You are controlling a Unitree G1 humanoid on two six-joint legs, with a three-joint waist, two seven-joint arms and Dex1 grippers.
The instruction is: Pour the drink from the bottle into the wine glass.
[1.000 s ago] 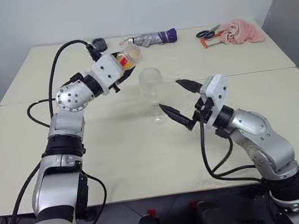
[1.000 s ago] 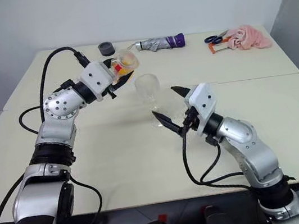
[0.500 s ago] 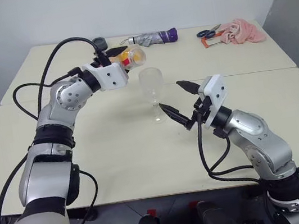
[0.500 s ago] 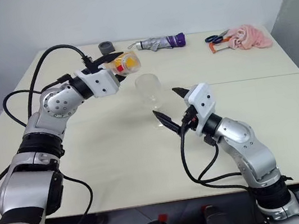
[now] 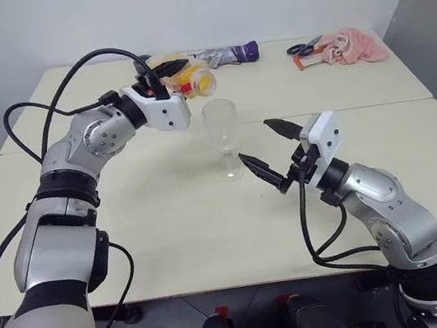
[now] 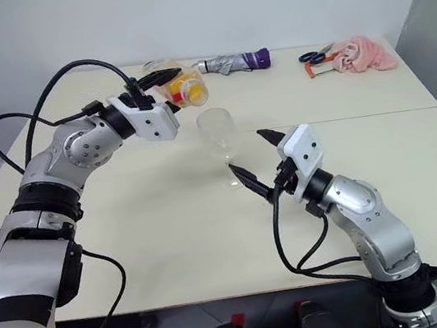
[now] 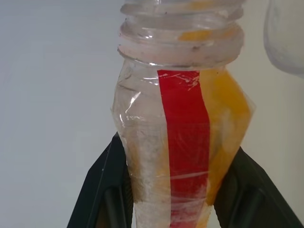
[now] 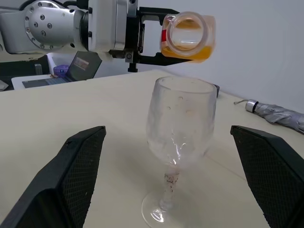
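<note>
Left pincer is clamped on the bottle, tipped at the glass's 11 o'clock. Right pincer gapes wide, empty, at 4. Mouth looks roughly over the glass.

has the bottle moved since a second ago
Yes. The bottle, held in the left claw, has risen and rolled further onto its side, its mouth now above the standing wine glass.

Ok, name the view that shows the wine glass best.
The right wrist view: the wine glass stands whole and close, rim to foot, between the open right gripper fingers. Both eye views show it small on the table. The left wrist view catches an edge beside the bottle.
</note>
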